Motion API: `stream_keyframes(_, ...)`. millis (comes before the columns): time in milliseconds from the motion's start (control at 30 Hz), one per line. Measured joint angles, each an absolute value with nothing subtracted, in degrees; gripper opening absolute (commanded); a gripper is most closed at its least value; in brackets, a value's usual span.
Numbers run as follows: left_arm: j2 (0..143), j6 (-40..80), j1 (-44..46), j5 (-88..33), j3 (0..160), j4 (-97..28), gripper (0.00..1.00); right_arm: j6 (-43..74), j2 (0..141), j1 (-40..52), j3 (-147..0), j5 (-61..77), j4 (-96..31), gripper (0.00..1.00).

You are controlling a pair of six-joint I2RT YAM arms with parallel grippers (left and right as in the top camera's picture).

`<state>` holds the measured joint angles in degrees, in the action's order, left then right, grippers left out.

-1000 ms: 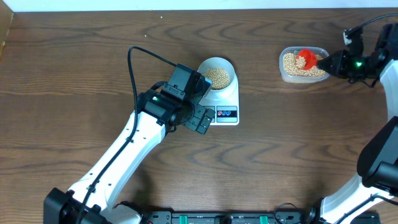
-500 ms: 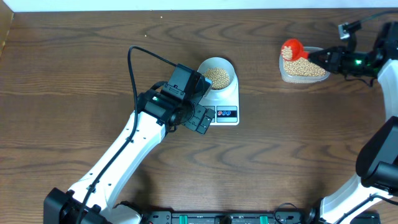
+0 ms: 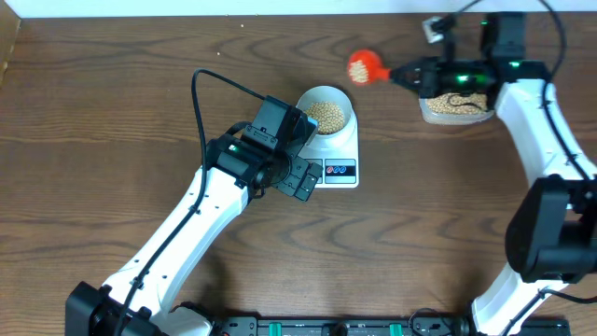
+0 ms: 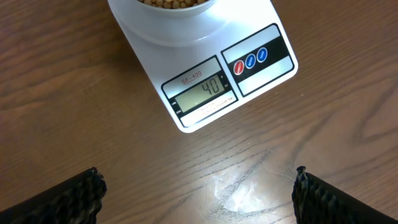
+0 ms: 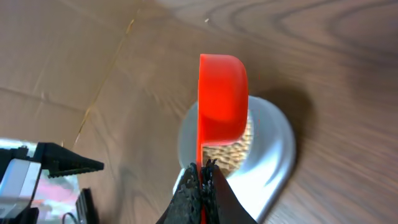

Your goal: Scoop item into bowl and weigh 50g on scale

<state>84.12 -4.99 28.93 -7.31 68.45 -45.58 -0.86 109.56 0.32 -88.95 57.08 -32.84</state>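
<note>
Two arms show overhead: the right gripper point(image 3: 403, 73), clamped on a red scoop point(image 3: 366, 67), hangs upper right of the bowl point(image 3: 326, 96) of beans point(image 3: 326, 114) on the scale point(image 3: 340, 149), centre frame. Left wrist view: the left gripper point(image 4: 198, 186) has its jaws wide apart, and the scale's display reads 40. Right wrist view: the scoop overlaps the bowl's upper rim.

overhead: high above, facing straight down; takes in the whole table point(image 3: 112, 84), far edge at top.
left wrist: close, facing down on the front edge of the scale point(image 4: 205, 62).
right wrist: close, looking along the red scoop point(image 5: 222, 93) onto the bowl point(image 5: 188, 140) below.
shared: scale and bowl appear in all three views.
</note>
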Motion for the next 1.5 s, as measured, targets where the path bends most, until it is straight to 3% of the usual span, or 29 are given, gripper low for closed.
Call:
stream_keyframes(667, 84.12, -4.99, 28.93, -7.31, 68.45, -45.6, 0.98, -9.5, 109.56, 13.72, -88.95, 39.2, -33.19, 0.01)
stream_keyframes(1000, 84.12, -4.99, 28.93, -7.31, 68.45, -45.6, 0.98, -20.08, 109.56, 16.34, -88.95, 28.14, -33.19, 0.01)
stream_keyframes(1500, 84.12, -4.97, 28.93, -7.31, 68.45, -45.6, 0.98, -26.26, 109.56, 16.97, -88.95, 26.15, -33.95, 0.01)
